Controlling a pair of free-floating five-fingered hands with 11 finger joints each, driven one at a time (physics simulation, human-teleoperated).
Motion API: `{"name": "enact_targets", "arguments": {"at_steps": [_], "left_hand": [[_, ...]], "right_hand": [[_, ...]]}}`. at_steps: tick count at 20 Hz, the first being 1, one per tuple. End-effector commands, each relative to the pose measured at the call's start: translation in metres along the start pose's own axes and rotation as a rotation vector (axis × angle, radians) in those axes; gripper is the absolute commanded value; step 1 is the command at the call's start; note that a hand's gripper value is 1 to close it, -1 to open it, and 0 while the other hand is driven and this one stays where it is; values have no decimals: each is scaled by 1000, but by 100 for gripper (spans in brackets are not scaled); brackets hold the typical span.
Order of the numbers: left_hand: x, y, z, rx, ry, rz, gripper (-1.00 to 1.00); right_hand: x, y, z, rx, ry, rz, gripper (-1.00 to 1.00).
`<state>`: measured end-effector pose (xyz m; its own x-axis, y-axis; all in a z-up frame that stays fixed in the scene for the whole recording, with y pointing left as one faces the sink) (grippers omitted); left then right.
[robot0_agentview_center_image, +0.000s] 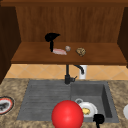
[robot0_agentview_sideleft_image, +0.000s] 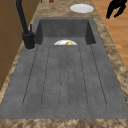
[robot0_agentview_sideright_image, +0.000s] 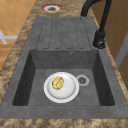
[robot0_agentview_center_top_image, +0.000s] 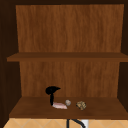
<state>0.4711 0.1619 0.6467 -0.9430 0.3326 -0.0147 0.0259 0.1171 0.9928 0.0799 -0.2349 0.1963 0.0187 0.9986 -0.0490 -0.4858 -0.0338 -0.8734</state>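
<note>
Front view: left hand (robot0_agentview_center_image: 51, 37), fingers pointing down, touches pink piece (robot0_agentview_center_image: 59, 51) beside grey lump (robot0_agentview_center_image: 67, 48).

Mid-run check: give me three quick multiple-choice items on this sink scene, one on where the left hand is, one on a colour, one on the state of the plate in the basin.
1. Where is the left hand?
A. Down in the sink basin
B. At the lower wooden cabinet shelf, a finger reaching down beside the flat pink item
C. On the tap

2. What colour is the large ball in front of the sink?
A. Red
B. Blue
C. Green

3. What is the state of the round white plate in the dark grey sink basin?
A. Bare
B. Upside down
C. Lying flat with a yellow lump on it

Answers: 1 B, the front view and upper view both put the hand on the shelf. 2 A, the front view shows it red. 3 C, the right side view looks down onto it.
</note>
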Motion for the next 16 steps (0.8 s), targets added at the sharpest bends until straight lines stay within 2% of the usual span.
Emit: {"name": "enact_targets", "arguments": {"at_steps": [1,7,12,16], "left_hand": [[24,2,9,-20,19,-3,-100],[64,4,19,-36,18,17,-100],[109,5,20,-45,3,25,-100],[143,5,19,-33,3,16,-100]], "right_hand": [[0,0,0,0,0,0,0],[0,0,0,0,0,0,0],[0,0,0,0,0,0,0],[0,0,0,0,0,0,0]]}}
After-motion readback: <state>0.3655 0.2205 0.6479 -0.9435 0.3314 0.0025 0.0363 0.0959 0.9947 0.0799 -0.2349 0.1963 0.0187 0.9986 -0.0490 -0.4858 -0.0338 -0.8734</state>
